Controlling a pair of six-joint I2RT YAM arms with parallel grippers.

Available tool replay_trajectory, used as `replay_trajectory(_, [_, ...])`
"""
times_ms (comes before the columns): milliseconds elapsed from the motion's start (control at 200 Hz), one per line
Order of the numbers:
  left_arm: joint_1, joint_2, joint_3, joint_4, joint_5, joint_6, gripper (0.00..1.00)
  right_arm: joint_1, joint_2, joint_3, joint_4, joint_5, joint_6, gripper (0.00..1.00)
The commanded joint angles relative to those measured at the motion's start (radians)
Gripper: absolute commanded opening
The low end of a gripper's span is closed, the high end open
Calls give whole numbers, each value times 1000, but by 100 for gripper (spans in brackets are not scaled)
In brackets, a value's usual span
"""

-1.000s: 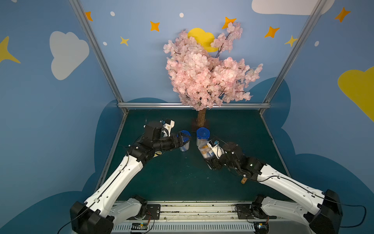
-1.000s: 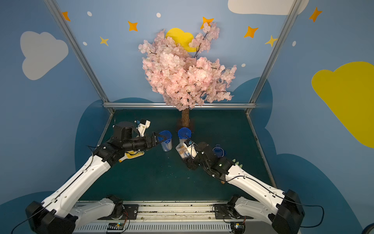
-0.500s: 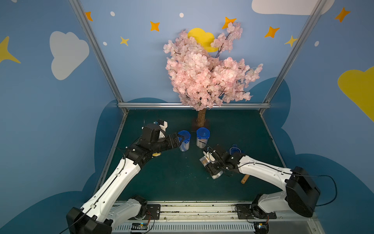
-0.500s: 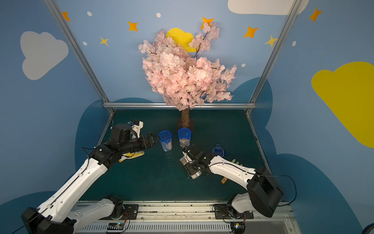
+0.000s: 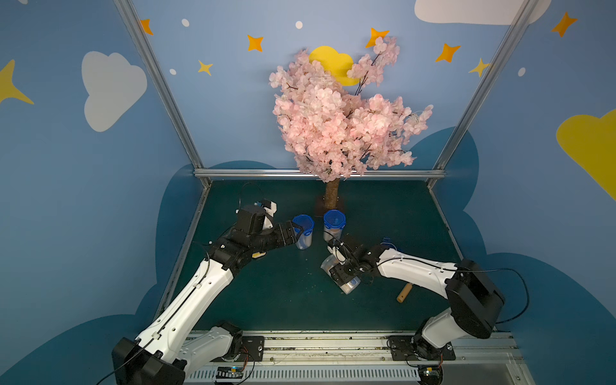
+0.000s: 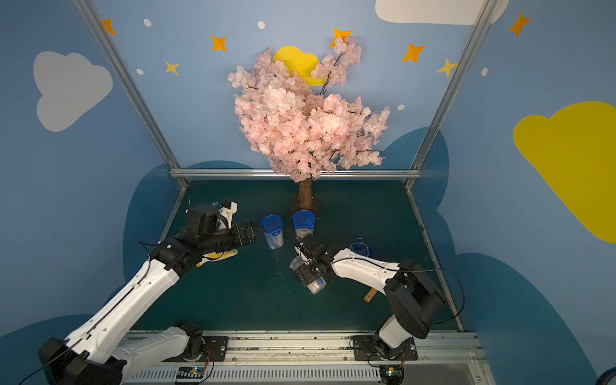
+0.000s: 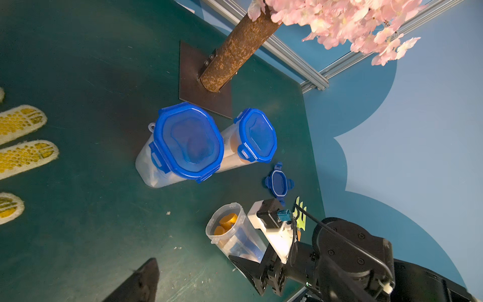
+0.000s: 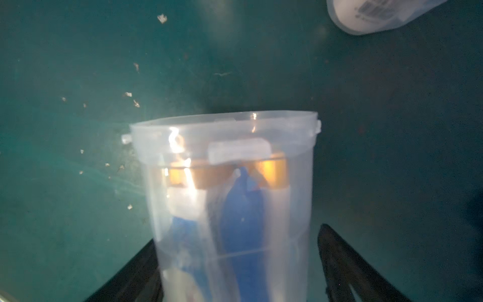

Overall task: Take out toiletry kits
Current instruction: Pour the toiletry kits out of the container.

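Lidless clear plastic jar (image 8: pixel 230 146), tipped mid-desk inside the right gripper (image 8: pixel 239 235), jaws parted, holds orange-capped white bottles (image 8: pixel 271 174) and blue wrapped pieces (image 8: pixel 243 209); left gripper (image 6: pixel 256 231) gapes beside two blue-lidded jars (image 7: pixel 188 141) (image 7: pixel 257 136).

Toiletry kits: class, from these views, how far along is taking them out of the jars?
Done: one blue lid lies loose on the table. In hand: the open jar is tilted between the right gripper's spread jaws, its kit not yet out. Still to do: two lidded jars stand by the tree trunk, the open left gripper beside one.
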Motion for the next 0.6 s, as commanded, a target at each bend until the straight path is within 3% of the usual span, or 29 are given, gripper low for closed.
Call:
replay_trajectory(0, [2, -2, -3, 6, 25, 6, 93, 0, -31, -22, 3, 7, 27, 86])
replay_trajectory(250, [5, -2, -7, 10, 14, 5, 93, 15, -162, -158, 27, -9, 65, 85])
replay_trajectory(411, [4, 12, -9, 28, 24, -7, 94, 21, -169, -200, 33, -7, 71, 84])
replay_trajectory(591, [5, 26, -13, 39, 41, -15, 94, 21, -105, -176, 22, -44, 69, 69])
